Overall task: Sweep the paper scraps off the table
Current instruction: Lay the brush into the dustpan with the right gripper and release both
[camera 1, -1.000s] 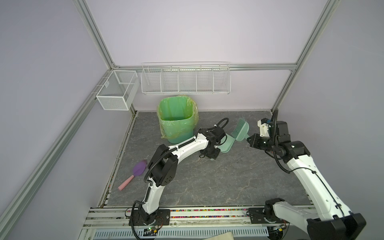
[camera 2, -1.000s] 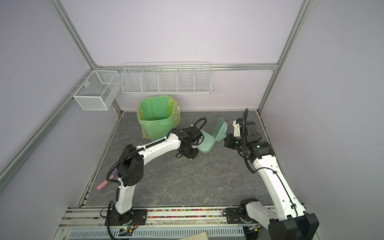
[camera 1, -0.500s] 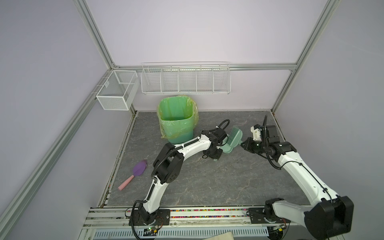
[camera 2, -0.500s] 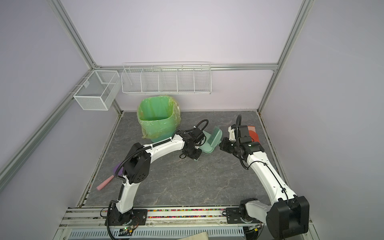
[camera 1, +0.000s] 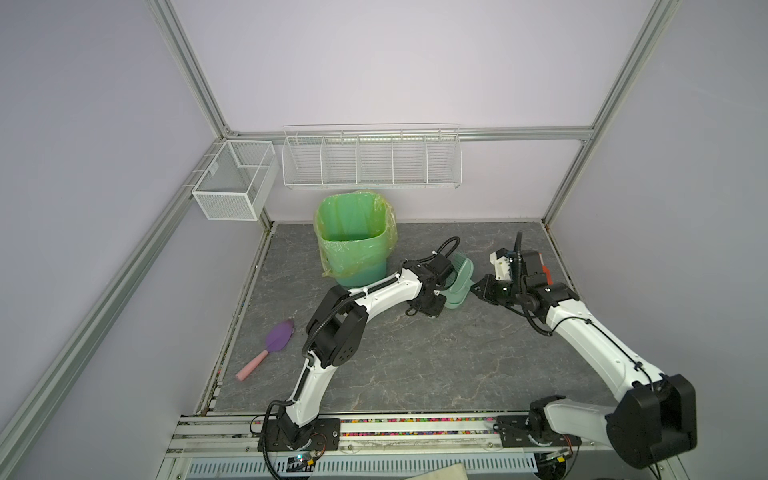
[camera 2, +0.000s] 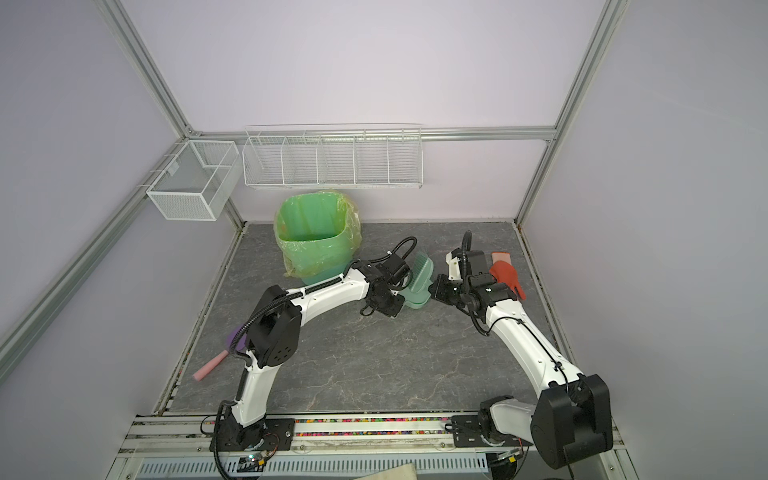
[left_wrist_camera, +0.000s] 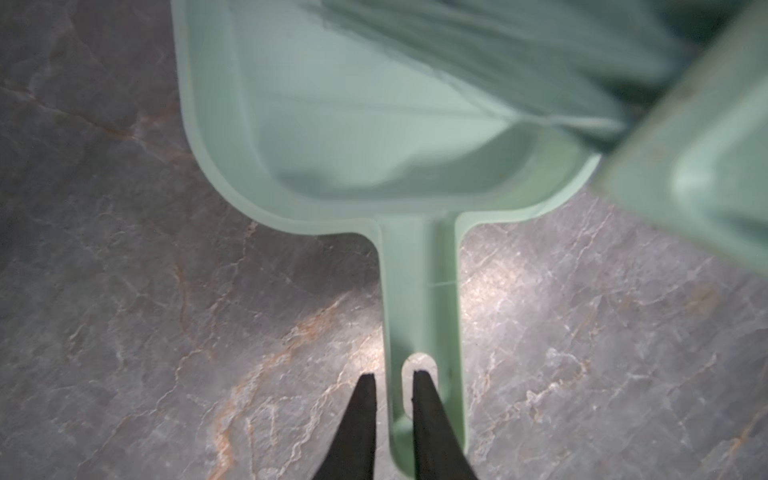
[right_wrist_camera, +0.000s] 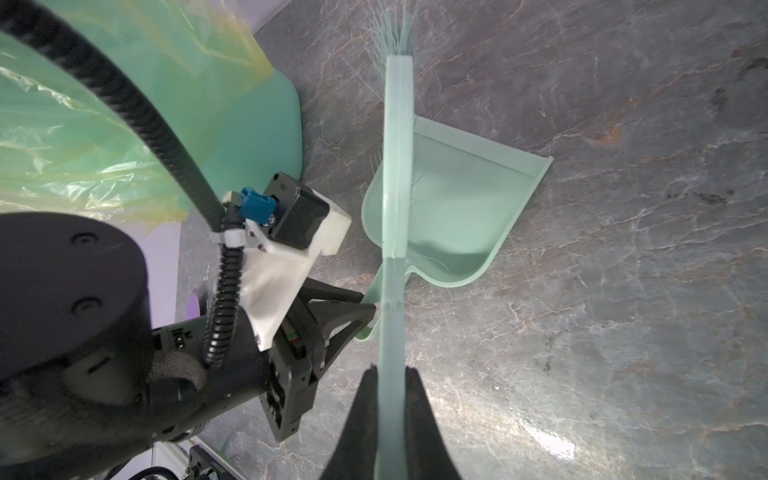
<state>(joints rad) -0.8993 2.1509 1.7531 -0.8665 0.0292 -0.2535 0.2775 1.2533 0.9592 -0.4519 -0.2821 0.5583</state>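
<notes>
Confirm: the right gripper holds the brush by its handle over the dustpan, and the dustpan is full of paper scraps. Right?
No: the dustpan is empty, as the right wrist view shows. The right gripper does hold the brush by its handle over it.

Smooth plastic dustpan (left_wrist_camera: 374,124), matt veined table (camera 1: 415,353)
</notes>
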